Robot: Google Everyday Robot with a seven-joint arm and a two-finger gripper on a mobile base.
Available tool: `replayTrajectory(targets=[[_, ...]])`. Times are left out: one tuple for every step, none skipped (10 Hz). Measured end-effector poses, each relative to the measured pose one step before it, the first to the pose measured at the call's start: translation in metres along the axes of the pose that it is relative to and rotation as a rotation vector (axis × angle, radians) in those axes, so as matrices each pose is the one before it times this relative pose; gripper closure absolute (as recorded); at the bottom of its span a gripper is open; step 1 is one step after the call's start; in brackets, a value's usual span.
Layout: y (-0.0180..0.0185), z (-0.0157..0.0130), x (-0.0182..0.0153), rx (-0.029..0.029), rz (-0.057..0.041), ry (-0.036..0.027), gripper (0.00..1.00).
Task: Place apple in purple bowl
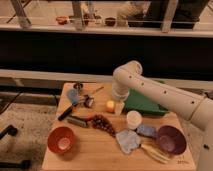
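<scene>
The apple [110, 105] is a small glossy yellow-orange fruit at the middle of the wooden table [95, 155], just left of the green tray. My gripper [116, 104] hangs down from the white arm [150, 90] and is well above the apple and just to its right, not touching it. The purple bowl [171, 140] stands empty at the table's front right, well away from the apple and gripper.
A white cup [133, 119] stands just in front of the gripper. A green tray [145, 104] lies under the arm. An orange-red bowl [62, 140] is at the front left. Blue-grey cloths [129, 140], a dark red bunch [102, 122] and utensils [75, 97] lie around.
</scene>
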Motion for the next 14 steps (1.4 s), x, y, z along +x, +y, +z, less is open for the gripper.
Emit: replayTrajectory(targets=[[-0.00045,0.00436,-0.00064,-0.00303,0.00111,-0.00356,0.20],[-0.00054,0.00277,-0.00042,-0.00183,0.00095,-0.00285,0.20],[-0.00085,0.00320,-0.00024,-0.00205,0.00207,-0.00361,0.20],[-0.00129,0.00296,-0.00017,-0.00153,0.00325,-0.00454,0.20],[-0.00170,0.00321,0.00012,-0.00222,0.00367,-0.00493,0.20],[-0.00102,0.00228,0.00006,-0.00168,0.00211,-0.00349,0.20],[-0.00144,0.00257,-0.00002,-0.00178,0.00294,-0.00463,0.20],[-0.00138,0.00384,0.00042,-0.00345,0.00346,-0.00518,0.20],[-0.00192,0.00365,0.00089,-0.00272,0.00434,-0.00583,0.20],[-0.00177,0.00378,0.00171,-0.00284,0.00498,-0.00560,0.20],[-0.00192,0.00344,0.00150,-0.00305,0.00502,-0.00717,0.20],[-0.00061,0.00258,0.00098,-0.00365,0.00272,-0.00466,0.20],[-0.00032,0.00252,0.00099,-0.00423,0.00229,-0.00339,0.20],[0.00035,0.00465,0.00046,-0.00982,0.00192,-0.00558,0.20]])
